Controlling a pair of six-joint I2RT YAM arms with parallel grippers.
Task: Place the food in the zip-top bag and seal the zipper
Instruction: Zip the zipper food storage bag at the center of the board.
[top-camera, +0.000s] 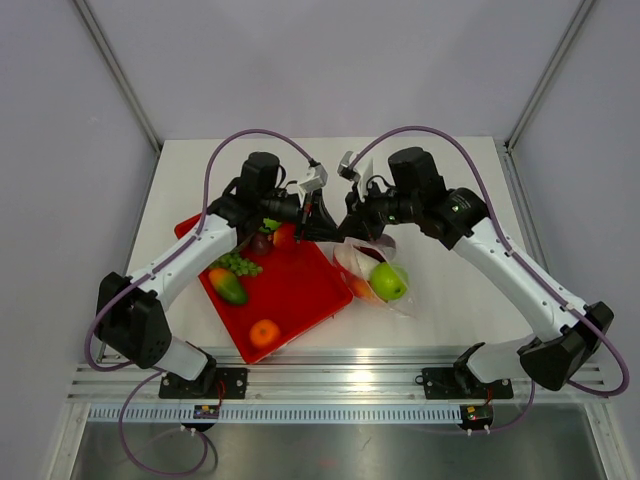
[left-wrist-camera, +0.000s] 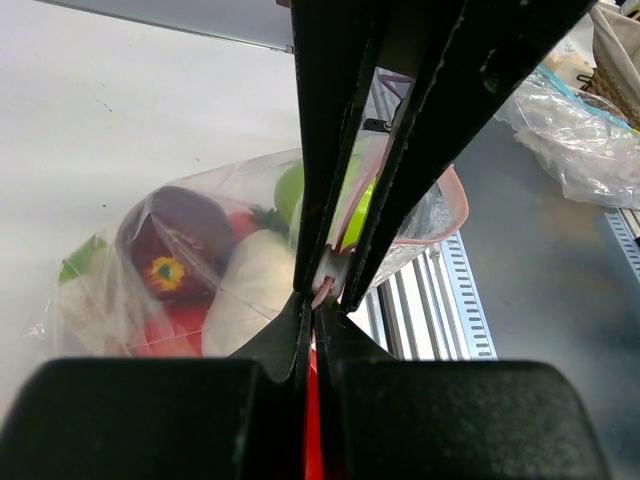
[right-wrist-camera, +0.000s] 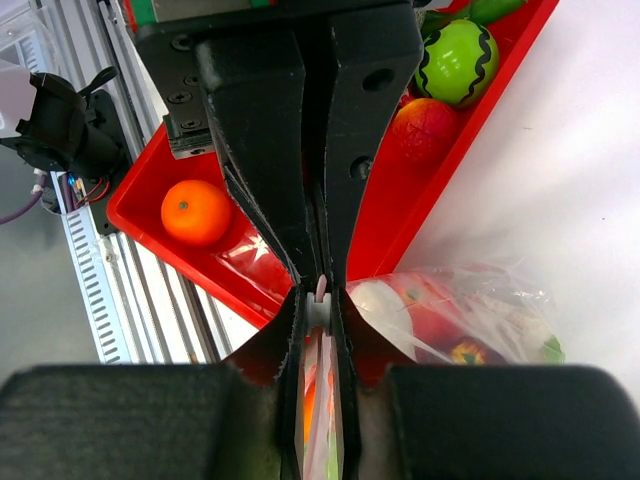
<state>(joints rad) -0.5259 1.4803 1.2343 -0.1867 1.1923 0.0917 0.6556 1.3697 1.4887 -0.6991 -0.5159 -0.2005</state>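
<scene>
Left tool (left-wrist-camera: 322, 290) and right tool (right-wrist-camera: 320, 292) are each clamped on the zipper (left-wrist-camera: 462, 208), holding up the mouth of the zip-top bag (left-wrist-camera: 120, 300). The bag sits on the counter (top-camera: 450, 200) beside the red tray (top-camera: 300, 285). Food (top-camera: 389, 281) fills the bag — some lies on the tray. Sealing looks to be the step in hand — next, one tool likely needs to slide along the strip, pressing.

The clear, crinkly zip-top bag (top-camera: 372, 268) lies on the table (top-camera: 450, 180) just right of a loose orange (top-camera: 264, 332), mango (top-camera: 229, 287) and grapes (top-camera: 238, 264), holding a green apple (top-camera: 389, 281), a dark purple fruit (left-wrist-camera: 175, 235) and a white piece (left-wrist-camera: 255, 290), its pinkish-red zipper (left-wrist-camera: 463, 207) lifted and bowed partly open.
</scene>
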